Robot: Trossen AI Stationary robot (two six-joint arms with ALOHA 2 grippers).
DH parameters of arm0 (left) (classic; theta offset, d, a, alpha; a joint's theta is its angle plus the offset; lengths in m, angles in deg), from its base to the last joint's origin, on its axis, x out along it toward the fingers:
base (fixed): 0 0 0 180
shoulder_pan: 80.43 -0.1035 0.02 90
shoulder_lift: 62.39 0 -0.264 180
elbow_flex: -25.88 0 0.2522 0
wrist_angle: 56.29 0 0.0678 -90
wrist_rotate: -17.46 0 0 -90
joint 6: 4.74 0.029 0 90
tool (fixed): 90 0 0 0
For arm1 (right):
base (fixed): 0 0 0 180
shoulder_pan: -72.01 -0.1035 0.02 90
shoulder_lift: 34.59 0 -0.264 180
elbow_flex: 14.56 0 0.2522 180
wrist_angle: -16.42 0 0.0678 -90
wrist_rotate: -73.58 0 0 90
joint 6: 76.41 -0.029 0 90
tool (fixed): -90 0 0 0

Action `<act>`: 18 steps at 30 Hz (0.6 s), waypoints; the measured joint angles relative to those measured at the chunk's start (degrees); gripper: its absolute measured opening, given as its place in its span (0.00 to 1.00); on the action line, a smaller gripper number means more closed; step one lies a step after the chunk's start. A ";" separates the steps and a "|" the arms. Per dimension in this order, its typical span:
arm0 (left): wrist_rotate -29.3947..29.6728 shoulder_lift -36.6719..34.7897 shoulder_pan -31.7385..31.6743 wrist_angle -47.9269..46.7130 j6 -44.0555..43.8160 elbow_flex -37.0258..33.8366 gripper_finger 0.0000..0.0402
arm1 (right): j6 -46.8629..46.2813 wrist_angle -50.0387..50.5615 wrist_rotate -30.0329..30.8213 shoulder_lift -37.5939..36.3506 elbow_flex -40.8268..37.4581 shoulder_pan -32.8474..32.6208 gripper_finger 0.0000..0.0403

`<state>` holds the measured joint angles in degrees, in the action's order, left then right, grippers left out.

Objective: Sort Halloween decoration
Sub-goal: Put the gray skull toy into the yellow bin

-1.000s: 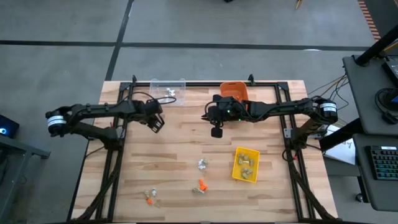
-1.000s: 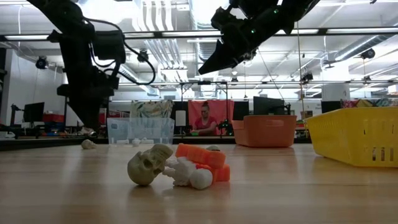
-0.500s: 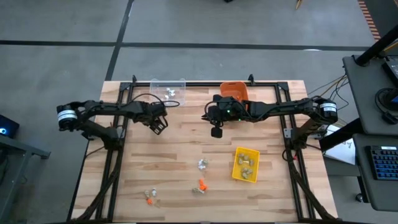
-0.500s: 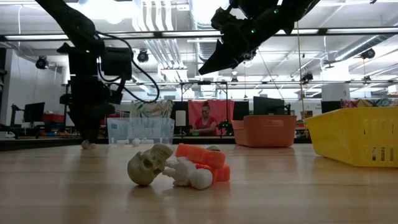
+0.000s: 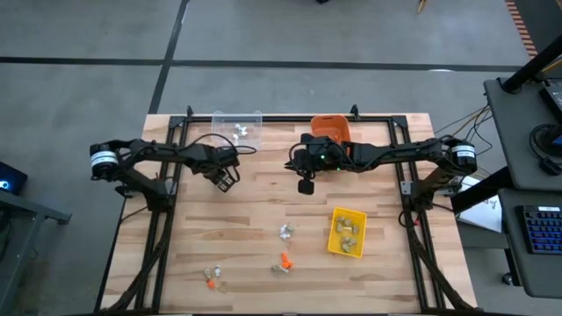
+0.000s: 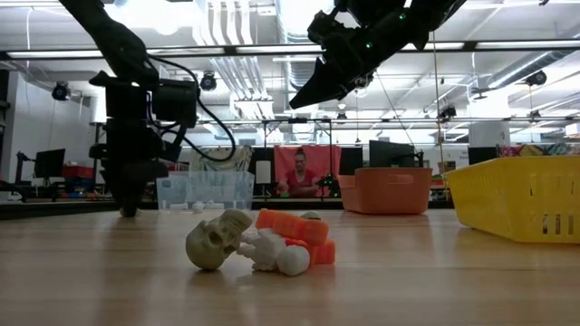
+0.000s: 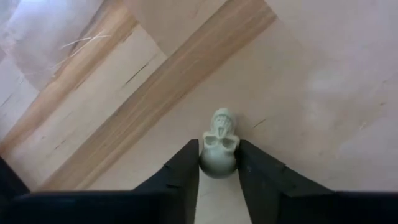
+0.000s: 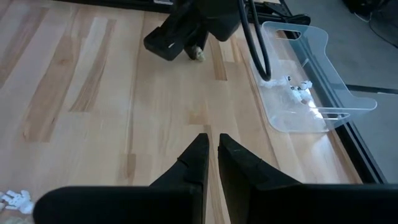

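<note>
Since a second ago my left gripper (image 7: 218, 163) has dropped low; its jaws now sit on either side of a tan-grey skull (image 7: 219, 149), touching it, on the wood near the clear bin (image 5: 238, 129). My right gripper (image 8: 211, 149) hangs above the desk's middle, jaws nearly together, holding nothing. More trinkets (image 5: 285, 232) lie on the near half, some inside the yellow bin (image 5: 346, 232); the orange bin (image 5: 330, 127) sits at the far edge.
</note>
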<state>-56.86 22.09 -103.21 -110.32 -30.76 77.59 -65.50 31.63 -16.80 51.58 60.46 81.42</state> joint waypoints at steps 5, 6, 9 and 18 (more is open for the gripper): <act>0.04 -1.80 -0.04 -0.25 -0.37 -0.31 0.07 | -0.02 0.00 0.00 0.00 0.00 0.00 0.07; 0.19 -2.26 0.00 -0.34 -0.39 -0.38 0.06 | -0.02 0.02 0.00 0.00 0.00 0.00 0.07; 0.40 -4.73 0.46 -0.17 -0.50 -0.39 0.05 | 0.12 0.02 0.00 0.00 0.00 0.00 0.07; 0.42 -19.37 8.61 12.63 2.02 -0.39 0.06 | 3.23 -5.06 -12.80 -0.02 -1.19 0.09 0.07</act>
<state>-56.44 2.73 -94.60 -97.69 -28.74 77.20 -62.27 26.57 -29.60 51.55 59.26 81.51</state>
